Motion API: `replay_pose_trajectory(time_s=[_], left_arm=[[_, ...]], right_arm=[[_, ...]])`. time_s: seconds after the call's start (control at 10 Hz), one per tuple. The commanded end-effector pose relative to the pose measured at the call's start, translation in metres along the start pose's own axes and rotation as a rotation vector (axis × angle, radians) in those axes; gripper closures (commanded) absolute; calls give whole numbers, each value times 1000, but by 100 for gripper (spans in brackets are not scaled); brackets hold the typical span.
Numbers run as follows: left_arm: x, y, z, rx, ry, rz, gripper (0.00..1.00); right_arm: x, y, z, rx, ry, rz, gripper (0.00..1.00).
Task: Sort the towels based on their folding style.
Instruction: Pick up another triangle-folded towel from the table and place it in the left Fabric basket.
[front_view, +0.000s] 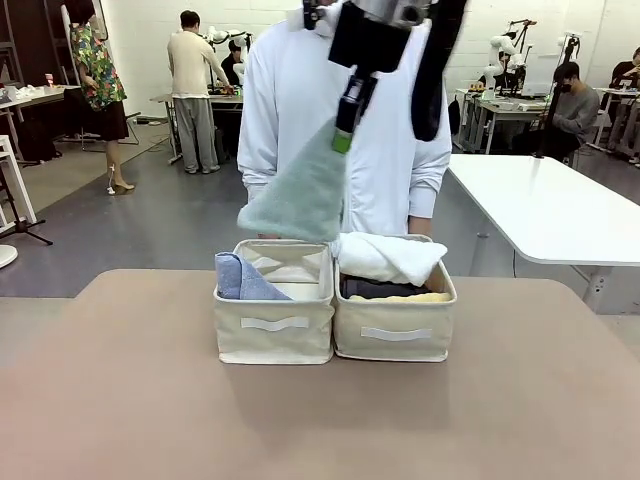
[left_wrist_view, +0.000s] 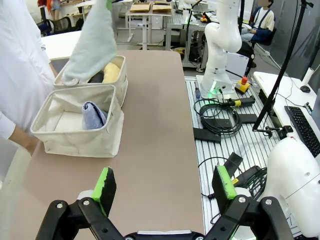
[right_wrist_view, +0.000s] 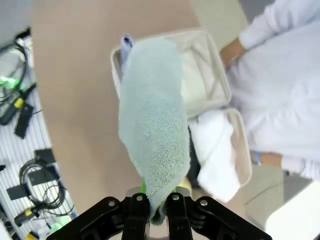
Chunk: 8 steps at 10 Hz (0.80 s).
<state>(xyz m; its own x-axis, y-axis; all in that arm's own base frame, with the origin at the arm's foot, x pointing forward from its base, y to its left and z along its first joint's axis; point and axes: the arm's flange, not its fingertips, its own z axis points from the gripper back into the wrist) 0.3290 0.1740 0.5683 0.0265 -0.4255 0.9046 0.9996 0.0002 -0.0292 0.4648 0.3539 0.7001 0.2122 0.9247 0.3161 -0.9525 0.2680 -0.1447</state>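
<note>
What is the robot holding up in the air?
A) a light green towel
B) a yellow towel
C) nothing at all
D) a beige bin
A: the right gripper is shut on the light green towel, which hangs in the air above the beige bins.

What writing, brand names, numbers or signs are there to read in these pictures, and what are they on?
None can be read.
On the left bin and the right bin: white front strips, blank.
On the sage-green towel: no tag or print shows.
On the keyboard: keys too small to read.
</note>
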Motion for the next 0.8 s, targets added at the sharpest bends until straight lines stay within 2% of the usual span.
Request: replay_pose_trajectory(time_s=[0.0,0.2,0.3,0.4,0.7], left_arm=[[-1,0,1,7,-16,-27,0],[-1,0,1,7,-16,-27,0],[-1,0,1,7,-16,-27,0],[-1,0,1,7,-16,-27,0],[-1,0,1,7,-16,-27,0]], right_arm=[[49,-46,-15,10,4,49,89],[70,-73,-45,54,44,52,89],[70,-77,-49,96,57,49,89],[38,-53,-59,37,6,30,89],[38,-53,-59,37,6,30,89]])
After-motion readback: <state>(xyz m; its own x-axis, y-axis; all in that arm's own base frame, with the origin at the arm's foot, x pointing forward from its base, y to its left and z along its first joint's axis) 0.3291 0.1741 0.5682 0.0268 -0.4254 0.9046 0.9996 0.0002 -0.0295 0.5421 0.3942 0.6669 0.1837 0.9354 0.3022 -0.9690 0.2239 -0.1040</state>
